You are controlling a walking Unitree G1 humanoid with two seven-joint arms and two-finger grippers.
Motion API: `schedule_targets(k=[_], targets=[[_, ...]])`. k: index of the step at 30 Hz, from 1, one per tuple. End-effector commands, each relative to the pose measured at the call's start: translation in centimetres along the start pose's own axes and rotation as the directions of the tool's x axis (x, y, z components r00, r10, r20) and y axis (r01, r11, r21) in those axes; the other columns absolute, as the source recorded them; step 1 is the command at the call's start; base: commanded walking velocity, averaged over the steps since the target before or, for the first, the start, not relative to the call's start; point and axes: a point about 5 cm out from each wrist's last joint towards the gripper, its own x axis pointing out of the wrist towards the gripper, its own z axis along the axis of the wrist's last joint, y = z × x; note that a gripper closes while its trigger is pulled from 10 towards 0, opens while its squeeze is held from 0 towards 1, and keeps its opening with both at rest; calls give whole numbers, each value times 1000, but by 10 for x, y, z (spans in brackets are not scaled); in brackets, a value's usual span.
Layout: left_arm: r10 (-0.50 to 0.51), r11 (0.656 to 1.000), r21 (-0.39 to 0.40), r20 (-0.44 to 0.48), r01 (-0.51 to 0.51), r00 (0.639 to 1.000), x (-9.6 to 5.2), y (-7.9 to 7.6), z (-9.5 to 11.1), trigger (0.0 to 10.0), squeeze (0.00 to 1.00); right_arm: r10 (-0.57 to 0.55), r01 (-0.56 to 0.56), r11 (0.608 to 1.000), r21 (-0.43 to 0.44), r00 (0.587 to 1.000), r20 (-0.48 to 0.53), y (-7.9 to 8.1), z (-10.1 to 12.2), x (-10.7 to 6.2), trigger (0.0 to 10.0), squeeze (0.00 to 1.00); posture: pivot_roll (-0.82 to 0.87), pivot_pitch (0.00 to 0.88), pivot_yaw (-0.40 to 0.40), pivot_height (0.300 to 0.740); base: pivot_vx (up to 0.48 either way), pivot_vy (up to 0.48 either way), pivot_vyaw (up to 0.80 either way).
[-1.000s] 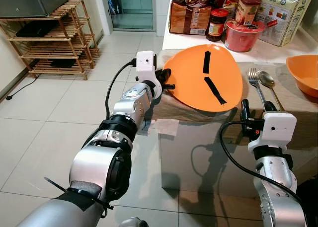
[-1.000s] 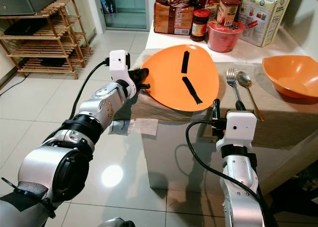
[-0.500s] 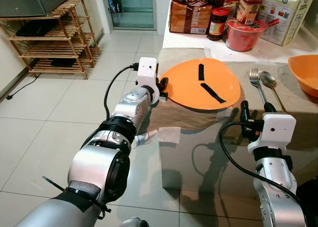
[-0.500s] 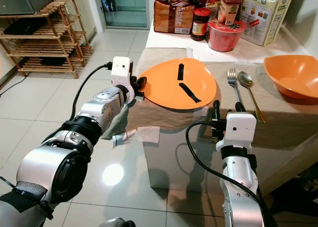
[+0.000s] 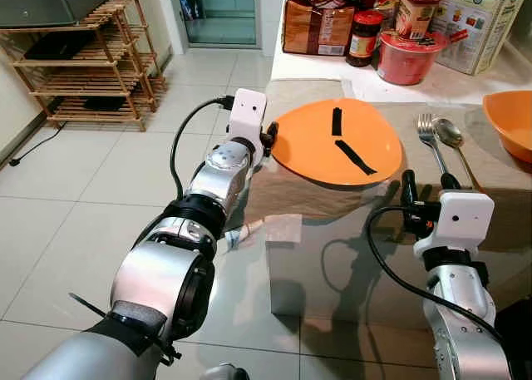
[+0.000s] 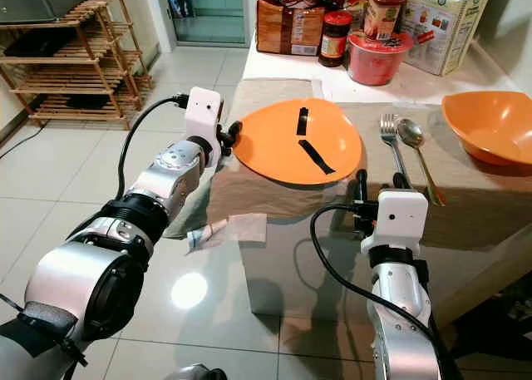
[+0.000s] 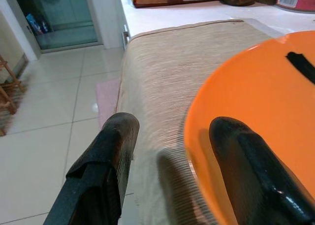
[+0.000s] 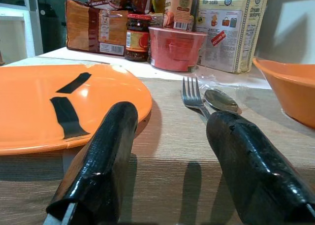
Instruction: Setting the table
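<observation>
- Your surface [image 5: 499, 218] fills the right half of the head view, draped in a beige cloth [image 5: 299, 193] that hangs over its near and left edges.
- At 9 o'clock from the surface, a wooden shelf rack [image 5: 79, 60] stands on the tiled floor [image 5: 75, 197].
- At the far edge, around 12 o'clock, you have a row of groceries: a brown packet [image 5: 314, 27], a dark jar [image 5: 363, 39], a red tub [image 5: 407, 57] and a printed box [image 5: 486, 22].
- The orange plate [image 5: 339, 141] lies on the cloth near the left edge, with two black tape strips on it.
- An orange bowl [image 5: 514, 135] sits at 3 o'clock from the plate, cut by the frame.
- Your left pincer [image 7: 170, 136] is open at the plate's 9 o'clock rim: one finger [image 7: 246, 171] rests over the rim, the other [image 7: 103, 171] stays outside, off the cloth's edge.
- Your right pincer [image 8: 170, 161] hovers open at the near edge, at 5 o'clock from the plate, gripping nothing.
- A fork [image 5: 427, 139] and spoon [image 5: 451, 143] lie side by side between plate and bowl.
</observation>
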Motion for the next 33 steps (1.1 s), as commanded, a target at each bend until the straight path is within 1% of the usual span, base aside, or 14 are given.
schedule_targets(k=[1,4,6,13,15,16,19,25,27,29,31,32,33], targets=[[-5,1000,0,20,5,1000,0,0,5,10000,0,9,-9,1000,5,999,-34,2,-6,-2,10000,0,-49,0,73,735,0,0,0],[-22,999,-34,20,23,1000,0,-3,5,10000,0,8,-7,1000,4,999,-35,1,-6,-2,10000,0,-51,0,73,735,0,0,0],[-32,999,-29,39,34,999,0,-4,7,10000,0,5,-5,1000,4,999,-32,0,-5,-2,10000,0,-52,0,73,735,0,0,0],[-62,997,-35,33,64,997,-2,-8,4,10000,0,3,-2,1000,4,1000,-30,0,-5,-2,10000,0,-48,0,70,735,0,0,0],[-43,998,-55,8,43,999,-2,-3,0,10000,0,6,-6,1000,4,1000,-31,0,-5,-2,10000,0,-45,0,68,735,0,0,0],[-43,998,-55,8,43,999,-2,-3,0,10000,0,6,-6,1000,4,1000,-31,0,-5,-2,10000,0,-45,0,68,735,0,0,0],[-24,996,-87,-28,22,999,-3,2,-5,10000,0,8,-8,1000,4,999,-31,0,-5,-1,10000,0,-44,0,67,735,0,0,0],[-10,995,-97,-53,4,999,-4,5,-11,10000,0,7,-7,1000,4,999,-31,0,-5,-1,10000,0,-47,0,67,735,0,0,0],[-9,992,-130,-67,0,998,-4,6,-12,10000,0,7,-7,1000,3,999,-32,-1,-5,-1,10000,0,-48,0,65,735,0,0,0],[-10,990,-139,-70,0,997,-4,5,-13,10000,0,7,-7,1000,3,999,-32,-1,-5,-1,10000,0,-48,0,65,735,0,0,0],[-21,983,-184,-80,6,997,-4,3,-13,10000,0,7,-7,1000,1,999,-32,-1,-5,-1,10000,0,-49,0,65,735,0,0,0],[-21,983,-184,-80,6,997,-4,3,-13,10000,0,7,-7,1000,1,999,-32,-1,-5,-1,10000,0,-49,0,65,735,0,0,0],[-26,980,-200,-83,9,996,-4,2,-13,10000,0,7,-7,1000,1,999,-31,-1,-5,-1,10000,0,-50,0,65,735,0,0,0]])
